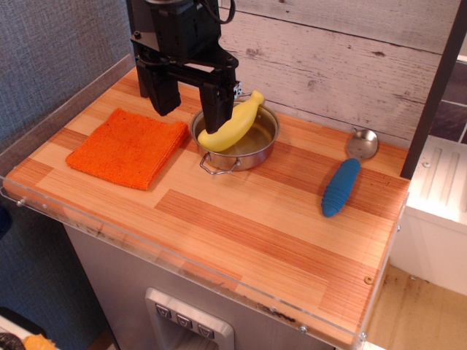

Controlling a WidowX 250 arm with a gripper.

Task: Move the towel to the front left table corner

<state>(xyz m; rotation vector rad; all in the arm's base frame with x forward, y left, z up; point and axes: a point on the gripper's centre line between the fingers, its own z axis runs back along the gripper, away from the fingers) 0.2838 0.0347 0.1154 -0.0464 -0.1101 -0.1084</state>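
The towel (pixel 130 146) is seen lying flat on the left half of the table (pixel 241 233), near the left rim and just beside the steel pot (pixel 235 138); its right edge comes close to the pot wall, though whether they touch cannot be told. The gripper (pixel 188 102) is held above the gap between towel and pot, its two dark fingers spread apart, with nothing grasped between them.

The cloth is judged to be light, soft and limp: a coarse knitted weave, seemingly folded into layers, so it is expected to sag and drag if lifted by one point, and the rough texture should give the pads good purchase. A pinch near the right edge or a corner, where the layers are stacked, is probably best; a hold taken in the flat middle would likely gather only the top layer.

Around it, a yellow banana (pixel 232 125) is propped in the pot, one end poking over the rim close to the right finger. Further right, well apart, a blue-handled spoon (pixel 344 182) is laid on the wood. The front left corner is bordered by the clear plastic rim (pixel 109 237), and nothing is seen resting there; the pot and banana beside the gripper are the nearest things to be knocked on the descent
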